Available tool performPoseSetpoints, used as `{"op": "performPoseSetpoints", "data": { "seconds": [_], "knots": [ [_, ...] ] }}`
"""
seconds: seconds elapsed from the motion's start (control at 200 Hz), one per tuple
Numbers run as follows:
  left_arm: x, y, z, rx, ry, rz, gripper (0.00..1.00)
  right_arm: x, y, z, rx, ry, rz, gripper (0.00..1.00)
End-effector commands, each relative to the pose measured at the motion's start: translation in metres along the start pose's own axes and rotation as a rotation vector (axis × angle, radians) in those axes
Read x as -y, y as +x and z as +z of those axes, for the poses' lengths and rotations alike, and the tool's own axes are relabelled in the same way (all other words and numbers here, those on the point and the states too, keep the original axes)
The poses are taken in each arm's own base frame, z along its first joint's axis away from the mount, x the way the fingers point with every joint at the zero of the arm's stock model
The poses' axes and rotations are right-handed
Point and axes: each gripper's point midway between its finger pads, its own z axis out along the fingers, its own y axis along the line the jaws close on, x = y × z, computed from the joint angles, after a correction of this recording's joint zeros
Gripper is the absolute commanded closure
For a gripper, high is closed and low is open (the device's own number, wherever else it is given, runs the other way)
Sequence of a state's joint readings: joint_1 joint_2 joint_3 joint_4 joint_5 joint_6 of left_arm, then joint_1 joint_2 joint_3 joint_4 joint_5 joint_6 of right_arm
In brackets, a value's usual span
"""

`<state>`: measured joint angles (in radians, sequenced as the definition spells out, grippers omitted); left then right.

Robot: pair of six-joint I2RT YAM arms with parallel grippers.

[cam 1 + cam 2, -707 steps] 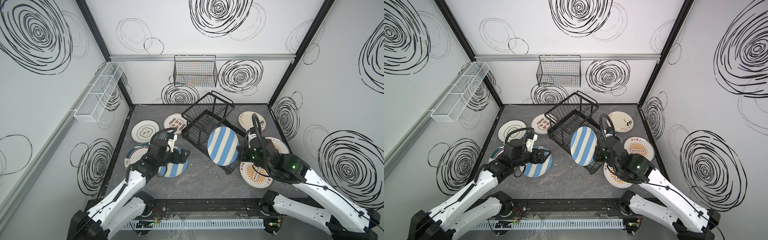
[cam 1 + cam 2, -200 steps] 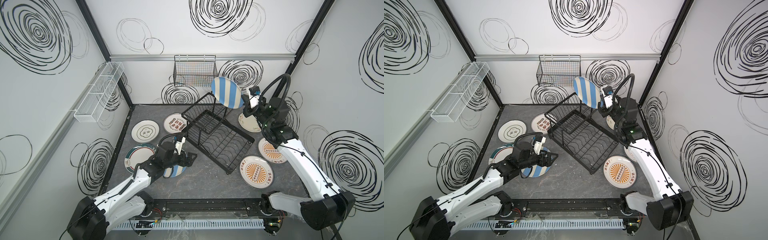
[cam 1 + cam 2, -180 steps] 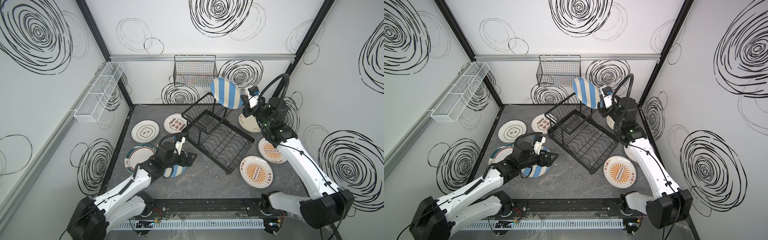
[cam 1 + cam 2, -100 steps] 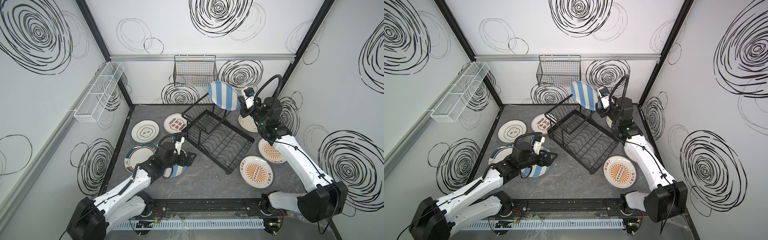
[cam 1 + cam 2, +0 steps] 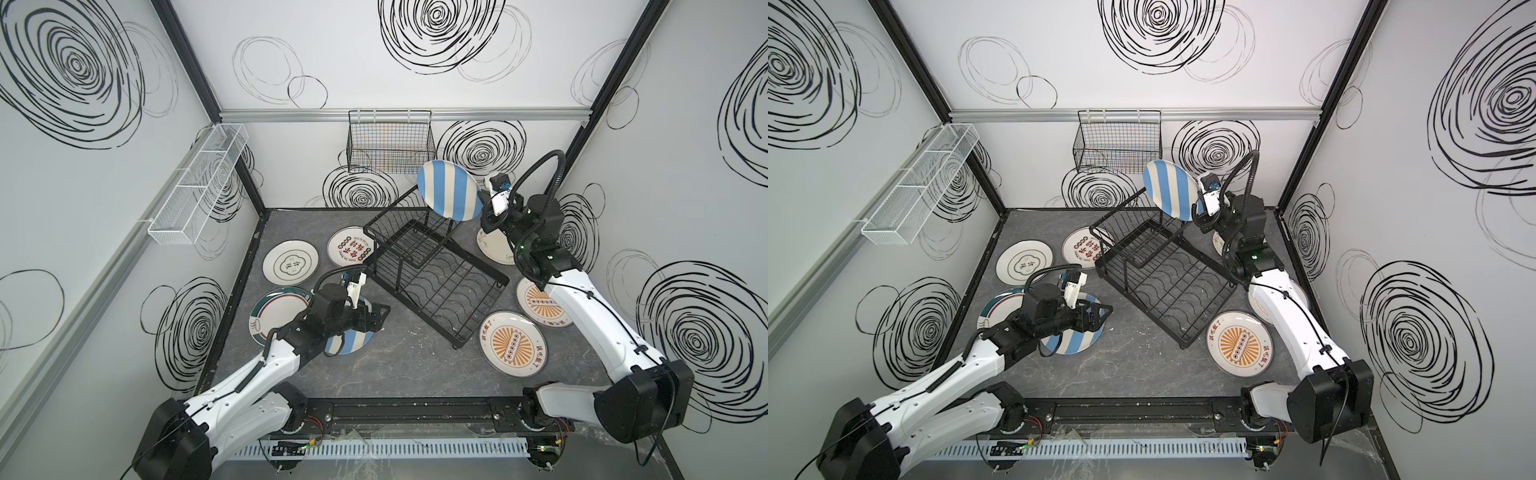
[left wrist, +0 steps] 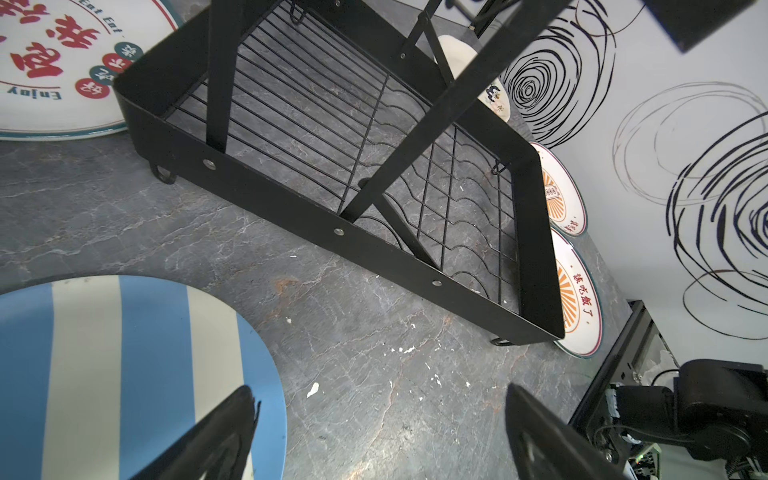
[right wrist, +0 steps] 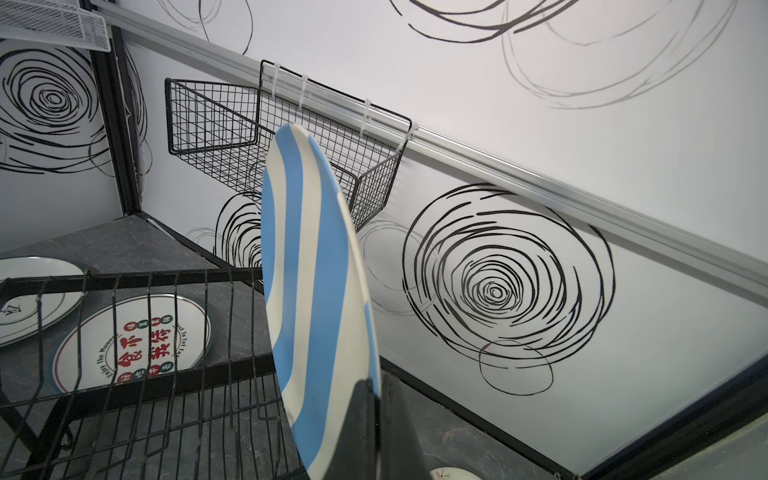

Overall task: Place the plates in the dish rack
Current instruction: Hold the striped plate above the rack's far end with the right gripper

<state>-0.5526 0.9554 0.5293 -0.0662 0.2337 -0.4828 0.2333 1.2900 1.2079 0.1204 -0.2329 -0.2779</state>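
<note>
Raised striped plate (image 5: 449, 191) clamped by its rim in right gripper (image 7: 377, 399) above dish rack (image 5: 436, 282); left gripper (image 6: 379, 392) wide

Left arm (image 5: 257, 370): stretched low from base at 7 o'clock toward centre, wrist about level. Left gripper (image 5: 379, 316) points to 3 o'clock; fingers (image 6: 224, 432) spread wide, nothing between them.

Right arm (image 5: 594, 316): climbs from base at 5 o'clock, forearm reaching to 1 o'clock. Right gripper (image 5: 484, 218) up high, fingers (image 7: 361, 424) pinched on rim of striped plate (image 5: 449, 191), plate held on edge.
</note>
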Motion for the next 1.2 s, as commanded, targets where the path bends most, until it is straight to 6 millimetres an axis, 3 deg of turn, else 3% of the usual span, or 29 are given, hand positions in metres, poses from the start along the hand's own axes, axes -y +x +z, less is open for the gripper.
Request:
{"op": "performPoseSetpoints", "data": {
  "seconds": [0.0,0.115,0.425,0.79,1.191],
  "knots": [
    [-0.002,-0.003,-0.002,0.024,-0.006,0.0,0.04,0.024,-0.048,-0.012,0.146,0.096,0.013,1.0],
    [-0.003,-0.001,-0.001,0.019,-0.008,0.002,0.04,0.027,-0.058,-0.016,0.163,0.097,0.007,1.0],
    [-0.003,0.0,-0.003,0.021,-0.005,0.006,0.04,0.025,-0.053,-0.008,0.149,0.088,-0.018,1.0],
    [-0.003,0.002,0.001,0.004,-0.002,0.003,0.04,0.008,-0.059,-0.01,0.185,0.001,-0.003,1.0],
    [-0.003,-0.001,0.001,0.001,-0.011,0.01,0.04,0.014,-0.031,0.011,0.114,0.052,0.001,1.0]
  ]
}}
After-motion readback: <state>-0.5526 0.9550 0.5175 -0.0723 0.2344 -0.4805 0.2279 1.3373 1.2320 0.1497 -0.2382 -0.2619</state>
